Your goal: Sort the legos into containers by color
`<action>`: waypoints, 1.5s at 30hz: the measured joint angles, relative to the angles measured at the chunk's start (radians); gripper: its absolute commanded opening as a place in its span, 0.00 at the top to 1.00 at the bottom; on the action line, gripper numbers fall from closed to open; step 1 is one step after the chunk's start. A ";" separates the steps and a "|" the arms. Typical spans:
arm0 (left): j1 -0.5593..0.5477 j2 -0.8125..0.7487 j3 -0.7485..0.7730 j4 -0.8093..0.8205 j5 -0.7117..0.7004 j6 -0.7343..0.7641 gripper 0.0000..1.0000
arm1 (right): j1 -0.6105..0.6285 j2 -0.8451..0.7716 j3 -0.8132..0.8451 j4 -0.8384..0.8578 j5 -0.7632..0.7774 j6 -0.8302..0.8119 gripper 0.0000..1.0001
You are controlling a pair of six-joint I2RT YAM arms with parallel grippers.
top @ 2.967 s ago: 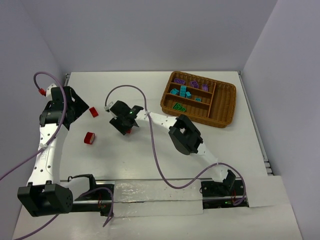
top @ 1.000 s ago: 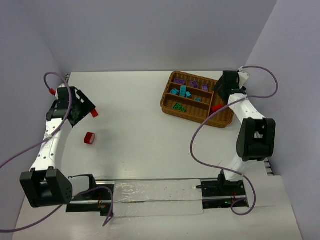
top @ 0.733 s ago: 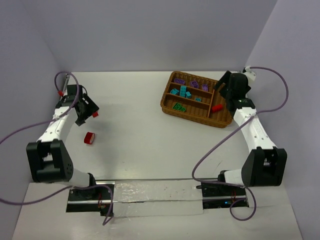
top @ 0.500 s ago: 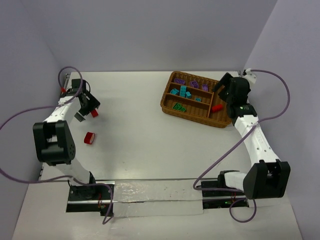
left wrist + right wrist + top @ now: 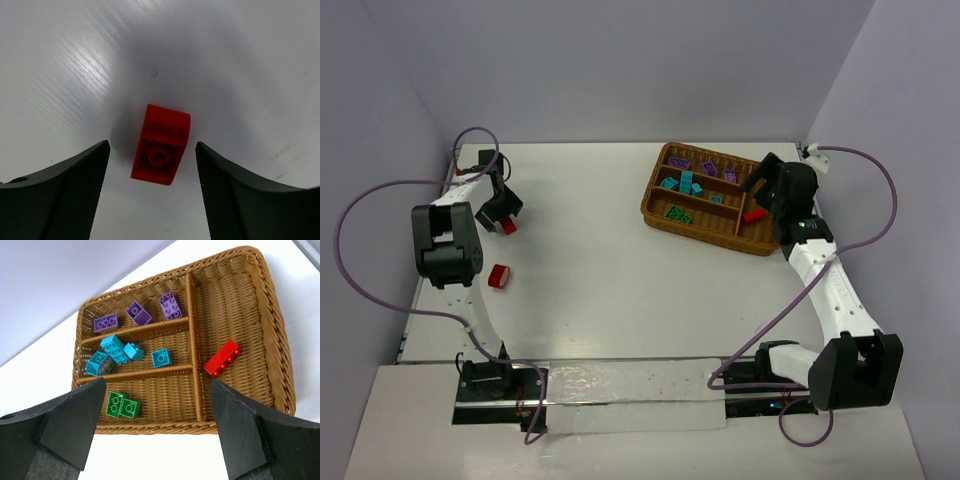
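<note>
My left gripper (image 5: 151, 146) hangs over the red brick (image 5: 161, 144) at the table's far left, fingers apart on either side and touching nothing. The brick's long axis crosses my closing line. Far right, my right gripper (image 5: 159, 384) gapes empty above the tray (image 5: 280, 365).

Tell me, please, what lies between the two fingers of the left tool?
One red lego lies on the table between the left tool's fingers, touching neither; the left wrist view shows it.
</note>
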 measured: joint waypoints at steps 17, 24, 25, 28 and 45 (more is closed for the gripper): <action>-0.243 -0.156 -0.089 0.015 0.070 0.031 1.00 | 0.022 -0.140 0.000 -0.055 0.001 -0.003 0.08; -0.660 -0.171 0.018 0.014 0.062 0.006 1.00 | 0.072 -0.197 -0.008 -0.117 0.012 -0.012 0.08; -0.695 -0.164 0.024 0.014 0.063 -0.002 1.00 | 0.076 -0.209 -0.015 -0.126 0.015 -0.014 0.07; -0.761 -0.134 0.029 0.015 0.069 -0.034 0.99 | 0.083 -0.244 -0.042 -0.153 0.023 -0.019 0.08; -0.852 -0.036 0.005 0.021 0.090 -0.112 0.08 | 0.181 -0.243 -0.110 -0.203 0.059 -0.022 0.07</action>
